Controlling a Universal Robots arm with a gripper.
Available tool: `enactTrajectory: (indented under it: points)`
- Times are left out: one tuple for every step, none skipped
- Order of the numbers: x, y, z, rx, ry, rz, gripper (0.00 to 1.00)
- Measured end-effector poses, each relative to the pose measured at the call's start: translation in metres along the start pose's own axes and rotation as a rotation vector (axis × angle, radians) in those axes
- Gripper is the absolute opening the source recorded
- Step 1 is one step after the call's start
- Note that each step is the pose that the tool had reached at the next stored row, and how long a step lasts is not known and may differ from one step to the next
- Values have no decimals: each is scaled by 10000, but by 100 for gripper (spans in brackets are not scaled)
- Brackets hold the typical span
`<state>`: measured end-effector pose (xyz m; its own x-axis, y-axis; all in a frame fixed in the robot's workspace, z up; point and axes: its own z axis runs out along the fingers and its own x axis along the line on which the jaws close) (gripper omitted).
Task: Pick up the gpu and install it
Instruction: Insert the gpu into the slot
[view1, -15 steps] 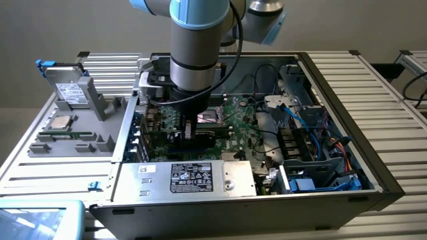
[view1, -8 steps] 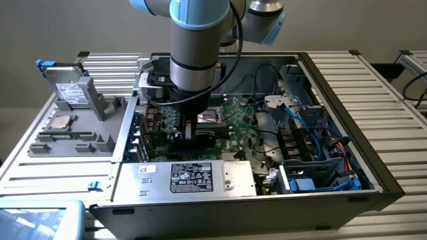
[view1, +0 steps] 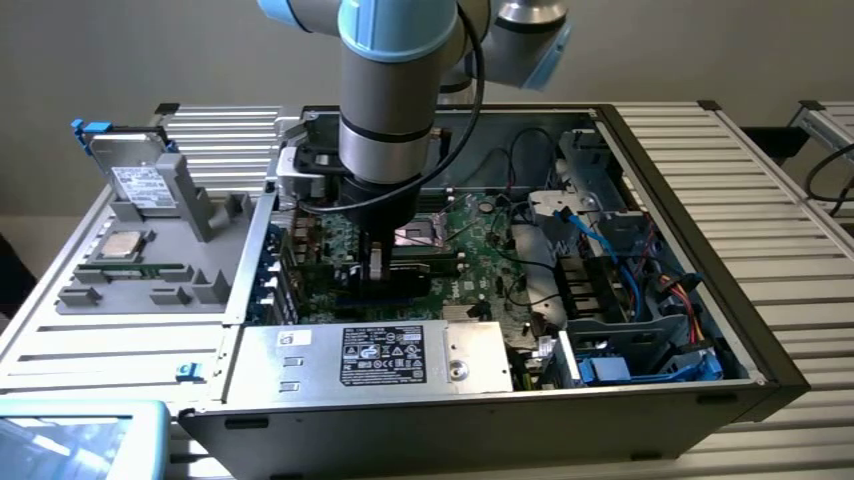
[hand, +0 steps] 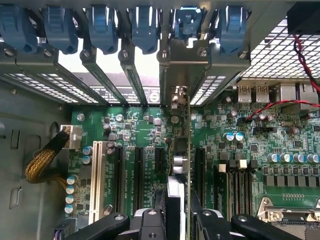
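Observation:
My gripper (view1: 378, 258) reaches down into the open computer case (view1: 747, 350), shut on the gpu (view1: 391, 285). In the wrist view the gpu (hand: 179, 165) stands on edge over the green motherboard (hand: 135, 125), between the black expansion slots. Its silver end bracket (hand: 183, 65) lies against the case's rear slot openings, under a blue latch (hand: 187, 20). The black fingers (hand: 150, 220) clamp the card's upper edge from both sides, around my gripper (hand: 178, 222). Whether the card's lower edge sits in a slot, I cannot tell.
A silver power supply (view1: 387, 355) with a black label fills the case's near side. Blue and black cables (view1: 641, 270) crowd the exterior view's right. A grey fixture (view1: 160, 270) outside the case holds a boxy drive (view1: 134, 180), a processor (view1: 123, 245) and a memory stick (view1: 140, 270).

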<state>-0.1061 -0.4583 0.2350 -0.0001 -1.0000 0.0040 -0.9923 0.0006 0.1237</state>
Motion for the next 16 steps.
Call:
enactTrajectory:
  points:
    - [0,0,0,-1,1,0,29]
    - [0,0,1,0,0,0,29]
    - [0,0,2,0,-2,0,29]
    - [0,0,1,0,-1,0,29]
    - [0,0,2,0,-2,0,29]
    - [0,0,2,0,-2,0,29]
    - [0,0,2,0,-1,0,29]
    - [0,0,2,0,-1,0,29]
    - [0,0,2,0,-2,0,29]
    - [0,1,3,0,-2,-1,29]
    - [0,1,5,1,-2,-1,29]
    - [0,0,7,1,-2,-1,29]
    - [0,0,7,1,-2,-1,29]
    - [0,1,7,0,-1,-1,29]
    - [0,1,8,0,-1,0,29]
    - [0,0,10,0,-1,0,29]
